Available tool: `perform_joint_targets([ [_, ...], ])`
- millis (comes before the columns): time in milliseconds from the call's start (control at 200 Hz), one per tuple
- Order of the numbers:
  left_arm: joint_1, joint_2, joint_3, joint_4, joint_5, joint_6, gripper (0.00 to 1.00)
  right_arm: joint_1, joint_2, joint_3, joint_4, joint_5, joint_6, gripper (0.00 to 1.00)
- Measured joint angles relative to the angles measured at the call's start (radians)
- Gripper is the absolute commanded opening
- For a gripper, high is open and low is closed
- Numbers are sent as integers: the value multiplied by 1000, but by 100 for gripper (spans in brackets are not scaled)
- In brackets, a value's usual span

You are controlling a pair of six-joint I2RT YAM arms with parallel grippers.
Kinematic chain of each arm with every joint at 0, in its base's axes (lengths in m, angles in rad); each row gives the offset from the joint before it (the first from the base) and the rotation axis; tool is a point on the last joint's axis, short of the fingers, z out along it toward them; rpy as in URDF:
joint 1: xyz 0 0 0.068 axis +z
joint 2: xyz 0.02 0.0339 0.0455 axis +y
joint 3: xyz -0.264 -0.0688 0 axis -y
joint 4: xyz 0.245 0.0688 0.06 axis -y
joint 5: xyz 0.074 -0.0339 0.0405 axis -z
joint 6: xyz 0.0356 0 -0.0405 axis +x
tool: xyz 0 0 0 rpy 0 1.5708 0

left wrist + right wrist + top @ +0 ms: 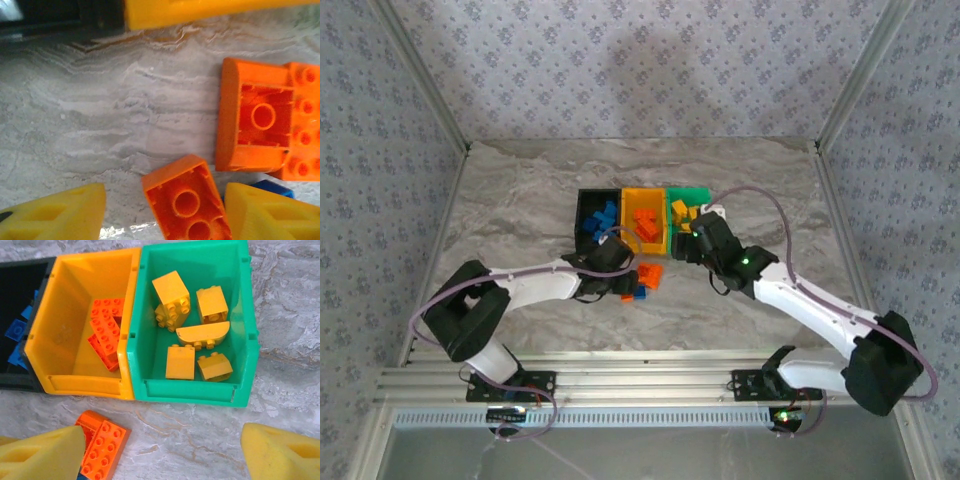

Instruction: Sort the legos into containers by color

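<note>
In front of the orange bin (85, 384), left gripper (165, 197) straddled an orange brick (187, 205), unclenched, poised to pinch it; right gripper (164, 435) hung empty, released.

- The left bin (15, 295), middle bin (65, 325) and right bin (200, 262) stand joined side by side across the upper right wrist view.
- Sorted bricks (202, 335) lie inside each bin.
- Loose bricks (645, 278) lie on the table (520, 200) just below the middle bin in the top view.
- In the left wrist view, an upturned brick (187, 202) lies at bottom centre, with a touching pair of bricks (265, 122) at the right edge.
</note>
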Motion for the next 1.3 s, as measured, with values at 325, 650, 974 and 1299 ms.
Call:
perform_joint_targets([
  [325,-5,-80,-93,-110,-84,-11,70,-3,-85,-34,0,18,12,84],
  [650,-14,-89,-101,-124,-76,-39,54,-3,-98,-47,1,19,12,84],
  [974,-16,-109,-99,-147,-78,-41,27,-3,-135,-74,1,22,23,84],
  [1299,10,-125,214,-183,-47,5,27,-3,-192,-145,0,29,59,84],
])
